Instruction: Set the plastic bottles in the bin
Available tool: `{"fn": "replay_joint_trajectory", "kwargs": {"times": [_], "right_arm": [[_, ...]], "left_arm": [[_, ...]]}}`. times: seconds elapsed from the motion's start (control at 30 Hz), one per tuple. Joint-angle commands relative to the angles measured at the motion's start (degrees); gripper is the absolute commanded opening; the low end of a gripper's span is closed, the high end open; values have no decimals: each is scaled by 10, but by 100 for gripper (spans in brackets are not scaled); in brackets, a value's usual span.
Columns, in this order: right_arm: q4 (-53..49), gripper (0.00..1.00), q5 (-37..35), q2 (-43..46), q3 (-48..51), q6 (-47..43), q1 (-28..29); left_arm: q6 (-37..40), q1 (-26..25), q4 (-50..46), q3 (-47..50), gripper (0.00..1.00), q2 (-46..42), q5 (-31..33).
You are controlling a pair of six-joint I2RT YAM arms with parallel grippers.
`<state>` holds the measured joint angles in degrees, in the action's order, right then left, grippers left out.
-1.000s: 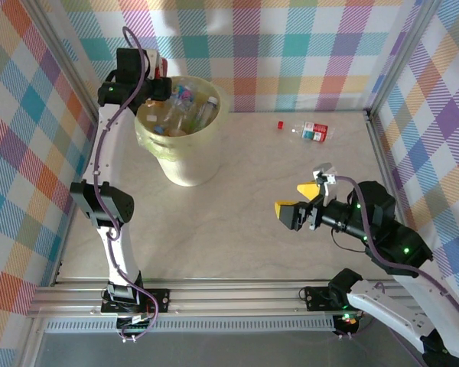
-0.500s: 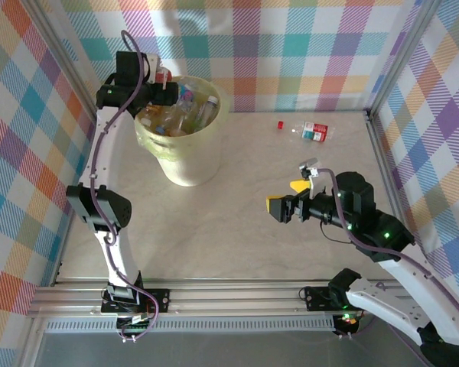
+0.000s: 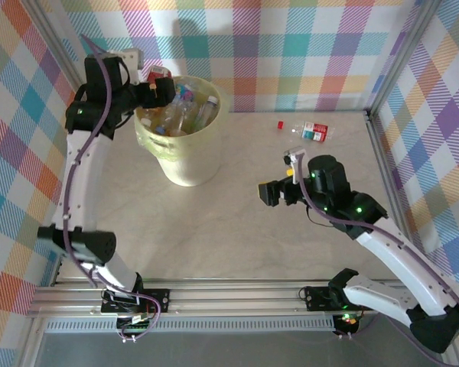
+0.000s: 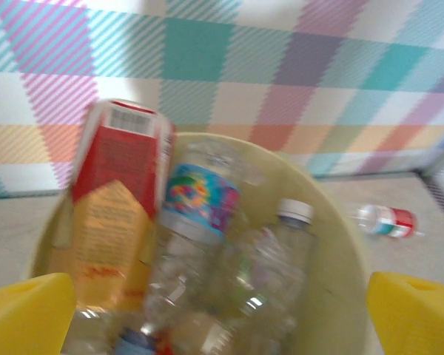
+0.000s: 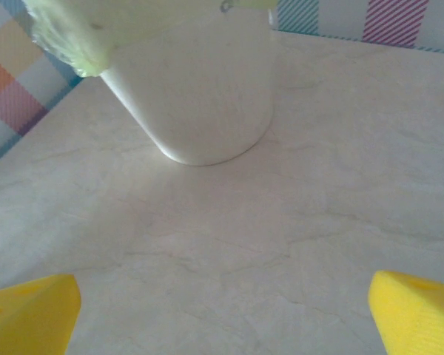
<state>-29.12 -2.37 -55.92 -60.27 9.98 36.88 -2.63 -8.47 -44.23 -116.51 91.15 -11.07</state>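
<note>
Grippers are both hanging empty. The left gripper (image 3: pixel 162 90) is hovering at the far-left rim of the bin (image 3: pixel 185 164). In its wrist view its yellow fingertips (image 4: pixel 29 310) are sitting wide apart at the lower corners, touching nothing. The bin is standing at the far left of the table (image 3: pixel 237 237), heaped to the rim with plastic bottles (image 3: pixel 182 107). An orange-brown bottle with a red label (image 4: pixel 118 200) is sticking up at the rim. The right gripper (image 3: pixel 269 193) is hanging over bare table to the right of the bin, jaws wide (yellow tips at both lower corners of its wrist view). One loose bottle (image 3: pixel 315 131) is lying on its side at the far right, well apart from both grippers, with a small red object (image 3: pixel 280 124) near it.
</note>
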Motion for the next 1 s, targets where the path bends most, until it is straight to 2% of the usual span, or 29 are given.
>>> {"fn": "replay_joint_trajectory", "kwargs": {"times": [0.0,0.13,0.33,0.47,0.6,0.8,0.97], "right_arm": [[20,100,-14,-33,-38,-33,-22],[30,100,0,-89,-62,-37,-60],[46,100,27,-177,-107,-27,-131],[58,100,45,-236,-138,-9,-181],[74,100,56,-296,-171,0,-222],[92,100,47,-400,-237,8,-269],[100,100,26,-483,-303,19,-299]], "left_arm": [[-30,-28,47,92,100,-69,-95],[-46,-85,97,218,100,-155,-130],[-45,-209,107,336,100,-231,-105],[-57,-287,152,415,100,-250,-67],[-75,-350,237,488,100,-256,2],[-97,-421,384,574,100,-240,104],[-112,-463,479,618,100,-209,148]]}}
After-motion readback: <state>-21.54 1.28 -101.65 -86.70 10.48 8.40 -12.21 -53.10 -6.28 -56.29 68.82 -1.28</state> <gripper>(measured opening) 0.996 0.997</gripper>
